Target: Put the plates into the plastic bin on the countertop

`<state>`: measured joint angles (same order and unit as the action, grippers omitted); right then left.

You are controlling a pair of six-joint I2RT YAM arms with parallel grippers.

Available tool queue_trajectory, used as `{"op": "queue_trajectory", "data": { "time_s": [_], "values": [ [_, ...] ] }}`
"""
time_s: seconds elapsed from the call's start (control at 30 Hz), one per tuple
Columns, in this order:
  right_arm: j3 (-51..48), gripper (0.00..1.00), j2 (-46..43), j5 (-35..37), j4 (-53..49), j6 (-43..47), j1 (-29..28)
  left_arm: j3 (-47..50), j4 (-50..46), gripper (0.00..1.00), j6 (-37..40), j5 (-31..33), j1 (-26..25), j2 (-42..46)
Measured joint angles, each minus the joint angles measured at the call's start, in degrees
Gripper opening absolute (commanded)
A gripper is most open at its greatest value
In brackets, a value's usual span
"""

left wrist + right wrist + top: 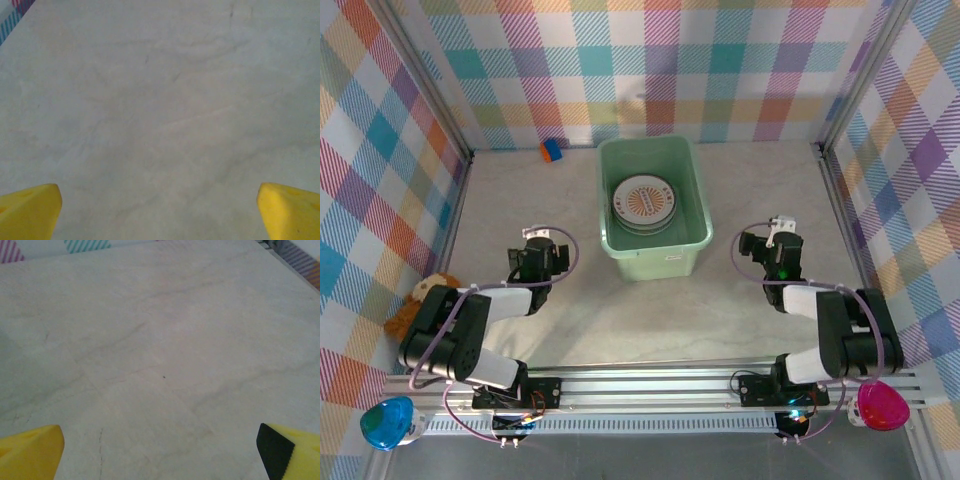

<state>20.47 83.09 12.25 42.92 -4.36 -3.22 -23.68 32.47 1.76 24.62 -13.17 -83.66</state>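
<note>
Between the left gripper (pixel 537 236) and right gripper (pixel 779 226), both spread wide, the bin (pixel 692 205) holds stacked plates (pixel 643 203), lower ones hidden.

In the top view, the countertop (pixel 580 320) is being lit brightly and evenly from above. Soft shadows are being cast within the plastic bin (pixel 655 262) and around its base. In the wrist views, the surface ahead of the left gripper (pixel 160 214) and the right gripper (pixel 160 454) is being rendered dimmer and slightly soft. The yellow fingertips (pixel 30 212) are being shown clearly. A faint shadow is being shown ahead-left of the right gripper.
</note>
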Motion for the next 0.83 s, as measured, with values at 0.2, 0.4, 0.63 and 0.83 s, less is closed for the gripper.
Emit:
{"op": "queue_trajectory", "data": {
  "time_s": [0.2, 0.4, 0.63, 0.83],
  "values": [
    [0.46, 0.99, 4.85, -7.69, 2.21, 3.19, 1.03, 0.76, 12.92, 1.00, 0.61, -6.01, 5.49, -5.68],
    [2.19, 0.99, 4.85, -10.03, 2.43, 3.43, 1.75, 0.76, 14.43, 1.00, 0.39, -8.96, 6.64, -6.75],
    [2.51, 0.99, 4.85, -11.28, 2.45, 3.54, 2.05, 0.76, 14.64, 1.00, 0.28, -10.03, 6.71, -6.75],
    [2.75, 0.99, 4.85, -11.93, 2.45, 3.56, 2.38, 0.76, 14.67, 1.00, 0.20, -10.25, 6.73, -6.75]
  ]
}}
